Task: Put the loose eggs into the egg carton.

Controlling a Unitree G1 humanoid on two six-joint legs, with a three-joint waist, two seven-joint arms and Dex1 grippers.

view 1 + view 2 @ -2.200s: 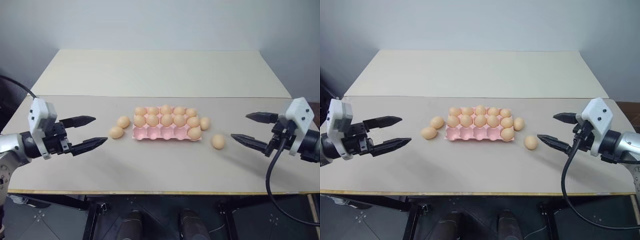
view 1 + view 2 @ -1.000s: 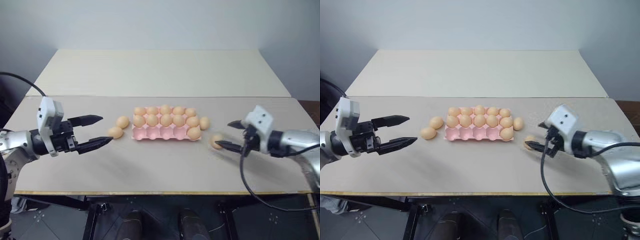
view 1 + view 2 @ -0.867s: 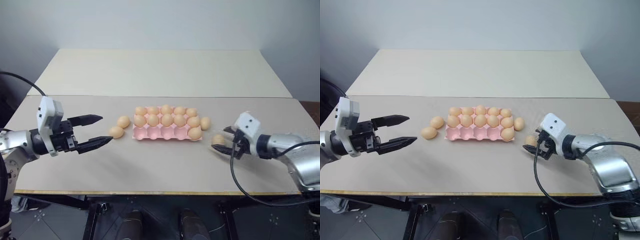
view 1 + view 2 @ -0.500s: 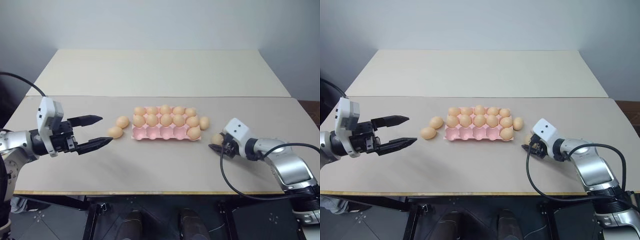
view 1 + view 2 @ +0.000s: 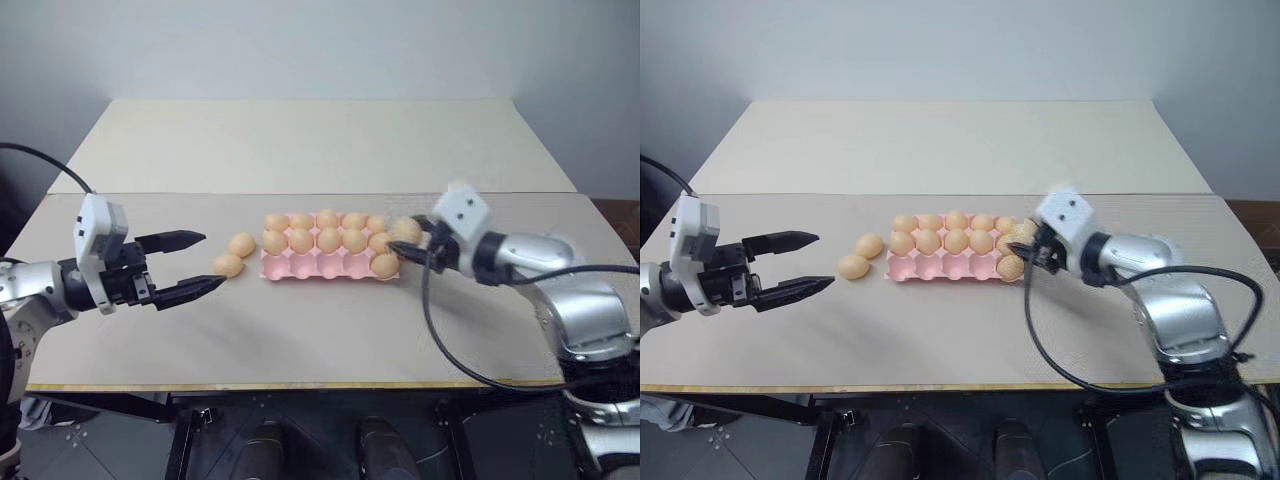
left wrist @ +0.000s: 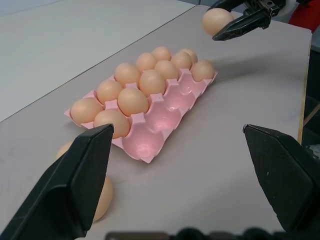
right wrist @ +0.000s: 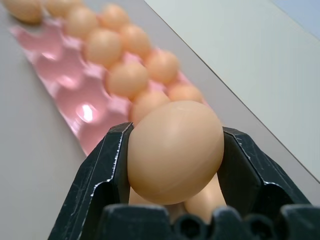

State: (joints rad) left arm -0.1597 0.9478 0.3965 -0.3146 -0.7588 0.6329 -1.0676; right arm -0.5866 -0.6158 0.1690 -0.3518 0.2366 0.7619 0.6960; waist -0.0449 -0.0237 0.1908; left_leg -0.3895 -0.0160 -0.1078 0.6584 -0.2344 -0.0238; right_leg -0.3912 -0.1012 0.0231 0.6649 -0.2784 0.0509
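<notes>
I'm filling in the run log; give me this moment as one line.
right gripper: shut on egg, above carton right end | left gripper: open, empty | two loose eggs left of carton

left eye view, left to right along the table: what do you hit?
Left gripper, open → two loose eggs on the table → egg carton → egg held in the right gripper.
</notes>
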